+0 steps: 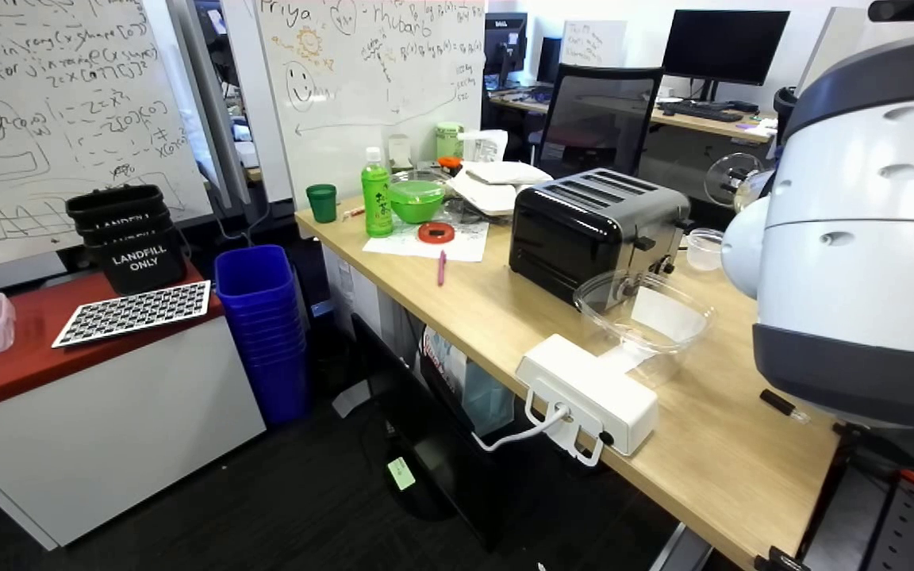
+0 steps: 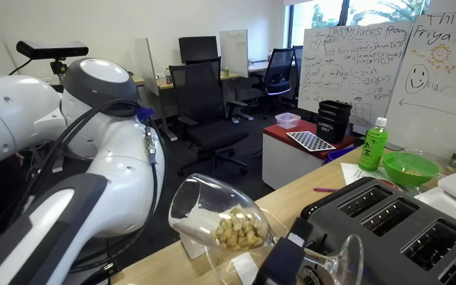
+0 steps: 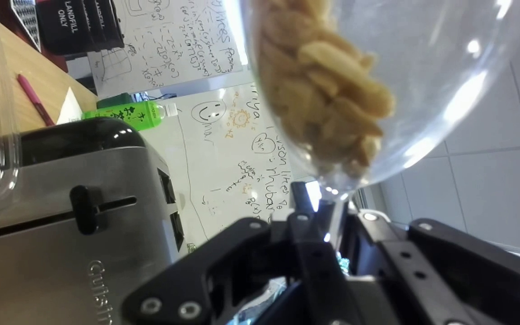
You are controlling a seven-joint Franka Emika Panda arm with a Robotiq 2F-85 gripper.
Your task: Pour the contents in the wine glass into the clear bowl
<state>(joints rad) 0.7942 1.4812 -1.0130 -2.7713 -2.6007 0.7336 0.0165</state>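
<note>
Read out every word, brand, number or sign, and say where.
"LANDFILL ONLY" on the black bins.
"Cuisin", cut off, on the toaster.
"お茶" on the green bottle.
"DELL" on a monitor.
"Priya", "rhubarb" on a whiteboard.
"for j in range" on another whiteboard.
Other board writing, the paper sheet: mostly too small or blurred.

In an exterior view, I look down from up high, over the tabletop (image 1: 735, 460) to the smiley board (image 1: 378, 103), with the arm (image 1: 873, 238) big at the right edge. In an exterior view, I look past the glass (image 2: 212, 209) and toaster (image 2: 386, 245), both very near, to far chairs (image 2: 197, 95). The wrist view looks over the end effector (image 3: 336, 212), close up, turned sideways. All three share the toaster, green bottle (image 1: 378, 198) and smiley board.
</note>
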